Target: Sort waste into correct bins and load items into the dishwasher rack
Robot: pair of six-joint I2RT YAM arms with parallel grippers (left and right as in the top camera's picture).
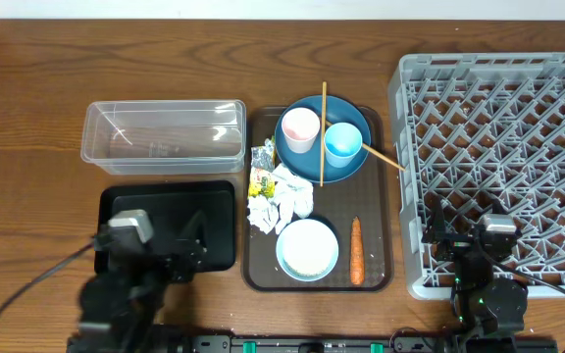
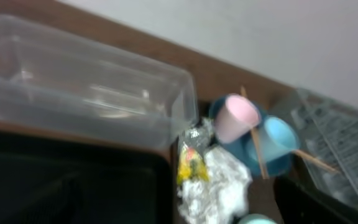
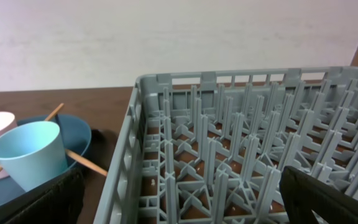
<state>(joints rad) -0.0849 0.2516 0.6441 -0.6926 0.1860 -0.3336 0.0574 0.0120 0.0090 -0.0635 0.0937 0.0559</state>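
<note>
The left gripper over the black tray and the right gripper at the seven-o'clock corner of the dishwasher rack both gape wide, holding nothing. Nothing looks sorted: tissue, wrapper, carrot, plate, pink cup, blue cup, bowl and chopsticks lie on the serving tray, and the clear tub at ten o'clock is bare. The wrapper's print may carry a name, but it is too blurred to read.

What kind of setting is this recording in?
Likely a lab bench staged as a dish-clearing station: a brown wooden table, a large grey plastic dishwasher rack, and a loaded dark brown serving tray.
</note>
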